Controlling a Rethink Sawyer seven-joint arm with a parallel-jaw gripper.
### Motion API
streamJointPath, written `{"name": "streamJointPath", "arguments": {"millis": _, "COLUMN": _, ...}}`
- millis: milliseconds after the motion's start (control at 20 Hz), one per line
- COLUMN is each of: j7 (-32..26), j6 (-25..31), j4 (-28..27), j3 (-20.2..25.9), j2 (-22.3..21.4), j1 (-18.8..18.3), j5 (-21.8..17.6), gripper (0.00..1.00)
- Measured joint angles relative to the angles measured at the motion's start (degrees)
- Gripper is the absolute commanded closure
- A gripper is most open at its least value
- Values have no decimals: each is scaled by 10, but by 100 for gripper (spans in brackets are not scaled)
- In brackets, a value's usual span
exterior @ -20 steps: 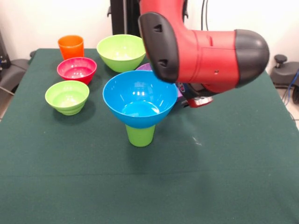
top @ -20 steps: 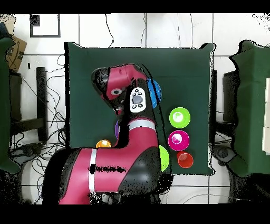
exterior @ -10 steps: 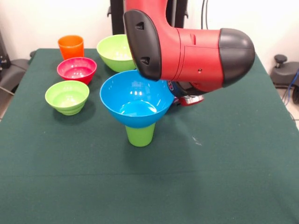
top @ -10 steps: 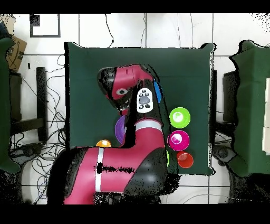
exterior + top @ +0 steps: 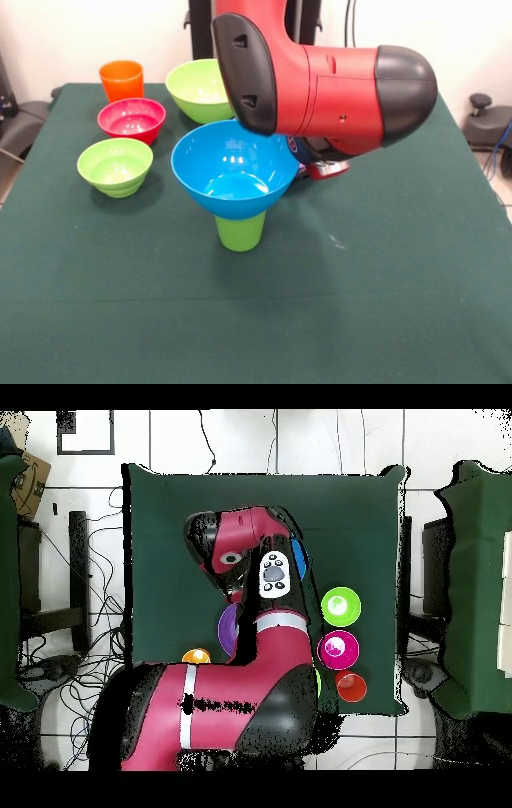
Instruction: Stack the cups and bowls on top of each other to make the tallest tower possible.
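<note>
From my screen, the blue bowl (image 5: 234, 168) sits upright on an upright yellow-green cup (image 5: 240, 231) near the middle of the tabletop (image 5: 384, 272), a two-piece tower. The arm (image 5: 328, 76) hangs low just behind and beside it, its red and black housing covering the bowl's far rim. Under that housing I can see only a small red and grey part of the tool (image 5: 322, 169), so I cannot tell whether it is released or clenched. Off to one side stand the small green bowl (image 5: 115, 166), the red bowl (image 5: 132, 119), the orange cup (image 5: 122, 80) and the large green bowl (image 5: 200, 88). Overhead, a purple bowl (image 5: 226, 631) and an orange-yellow cup (image 5: 196, 656) show beside the arm.
</note>
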Motion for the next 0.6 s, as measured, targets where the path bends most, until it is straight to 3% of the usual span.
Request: {"name": "streamJointPath", "arguments": {"millis": 600, "j7": 0, "j6": -32, "j4": 21, "j3": 2, "j2": -15, "j1": 2, "j5": 22, "gripper": 0}}
